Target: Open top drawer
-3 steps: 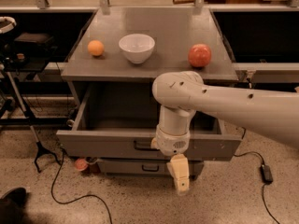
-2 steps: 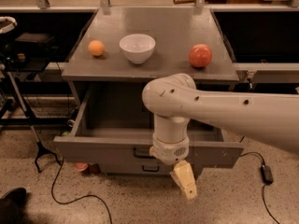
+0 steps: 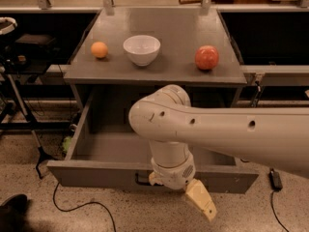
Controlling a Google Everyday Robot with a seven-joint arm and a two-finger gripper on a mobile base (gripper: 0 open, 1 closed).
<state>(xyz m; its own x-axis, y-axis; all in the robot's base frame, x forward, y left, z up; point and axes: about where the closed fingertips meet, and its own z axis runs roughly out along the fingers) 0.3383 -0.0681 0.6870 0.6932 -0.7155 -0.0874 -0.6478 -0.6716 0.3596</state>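
Observation:
The top drawer (image 3: 96, 175) of the grey cabinet is pulled far out towards me, and its wide grey inside (image 3: 111, 144) looks empty. Its black bar handle (image 3: 141, 180) sits at the centre of the front and is mostly hidden behind my wrist. My gripper (image 3: 182, 190) hangs from the thick white arm (image 3: 217, 129), right in front of the drawer's front panel at the handle, well above the floor.
On the cabinet top (image 3: 164, 71) lie an orange (image 3: 99, 49), a white bowl (image 3: 141, 49) and a red apple (image 3: 206, 57). A black stand with cables (image 3: 29, 129) is on the left. Speckled floor lies in front, with a small black box (image 3: 275, 179) at the right.
The drawer has slid further out towards me. My arm and gripper have drawn back with it and fill more of the view.

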